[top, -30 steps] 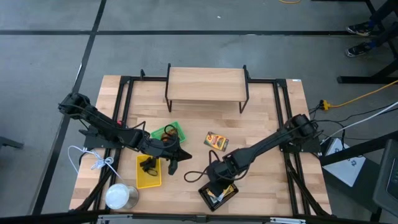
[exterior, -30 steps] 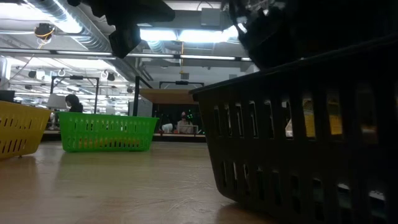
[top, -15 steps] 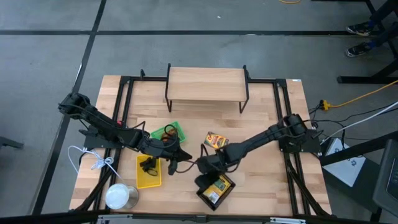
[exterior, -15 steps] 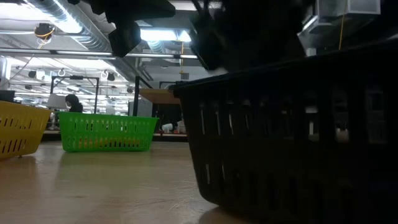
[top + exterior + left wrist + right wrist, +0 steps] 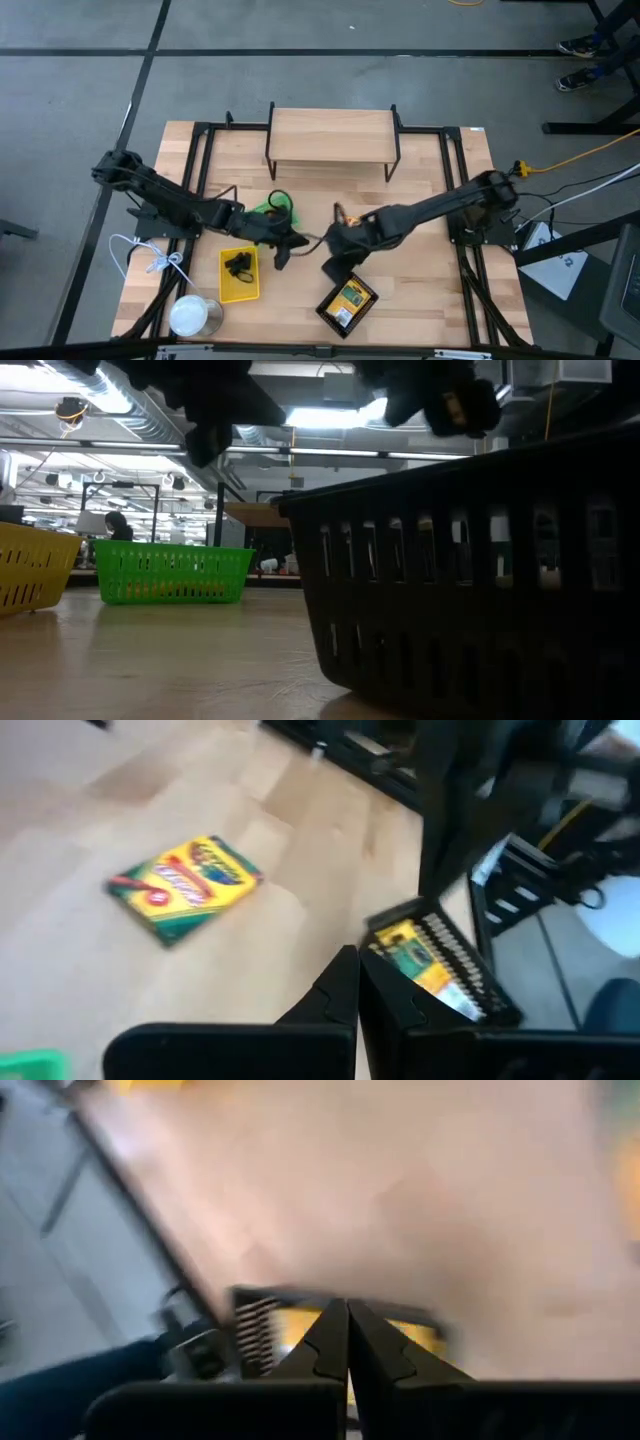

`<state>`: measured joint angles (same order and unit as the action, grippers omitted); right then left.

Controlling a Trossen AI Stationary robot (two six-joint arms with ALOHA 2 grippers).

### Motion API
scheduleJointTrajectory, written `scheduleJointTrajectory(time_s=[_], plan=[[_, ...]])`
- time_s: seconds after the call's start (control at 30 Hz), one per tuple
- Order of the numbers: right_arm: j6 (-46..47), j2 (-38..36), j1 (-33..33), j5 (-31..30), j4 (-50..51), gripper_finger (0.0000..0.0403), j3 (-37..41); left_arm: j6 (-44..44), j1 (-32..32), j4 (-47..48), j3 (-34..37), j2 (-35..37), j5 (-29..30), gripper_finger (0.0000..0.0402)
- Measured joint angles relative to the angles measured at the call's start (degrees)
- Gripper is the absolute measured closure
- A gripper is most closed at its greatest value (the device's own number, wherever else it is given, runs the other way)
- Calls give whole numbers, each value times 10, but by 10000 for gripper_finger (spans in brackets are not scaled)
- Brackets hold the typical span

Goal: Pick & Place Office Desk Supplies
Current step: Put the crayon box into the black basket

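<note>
Both grippers clenched and empty above the table centre.

You have the left gripper (image 5: 283,250) with fingers pressed together, holding nothing, just beside the green tray (image 5: 277,207) and the yellow tray (image 5: 238,274), which contains black clips (image 5: 238,265). Your right gripper (image 5: 334,264) is likewise clamped on nothing, above the black mesh tray (image 5: 346,303), which holds a printed box (image 5: 347,299). A second printed box (image 5: 187,887) lies flat on the table (image 5: 420,290), apart from that tray.

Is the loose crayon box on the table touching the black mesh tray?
Apart. In the left wrist view, bare wood separates the crayon box from the black mesh tray, which holds another box.
</note>
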<state>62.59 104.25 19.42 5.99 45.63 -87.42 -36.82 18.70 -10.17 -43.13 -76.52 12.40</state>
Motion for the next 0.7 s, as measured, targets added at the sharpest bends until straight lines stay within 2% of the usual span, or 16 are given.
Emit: scheduleJointTrajectory(time_s=[0.2,0.33,0.47,0.57,0.7], plan=[[13,-79,9,-127,157,390,0,32,-55,13,0,47,-13,399],[40,-105,14,-171,225,370,26,49,-87,40,0,78,-49,400],[59,-118,8,-171,211,361,92,47,-106,88,1,73,-81,399],[82,-119,-2,-171,181,373,145,43,-110,52,1,50,-107,400],[118,-119,-10,-186,158,398,195,39,-109,-52,1,10,-111,399]])
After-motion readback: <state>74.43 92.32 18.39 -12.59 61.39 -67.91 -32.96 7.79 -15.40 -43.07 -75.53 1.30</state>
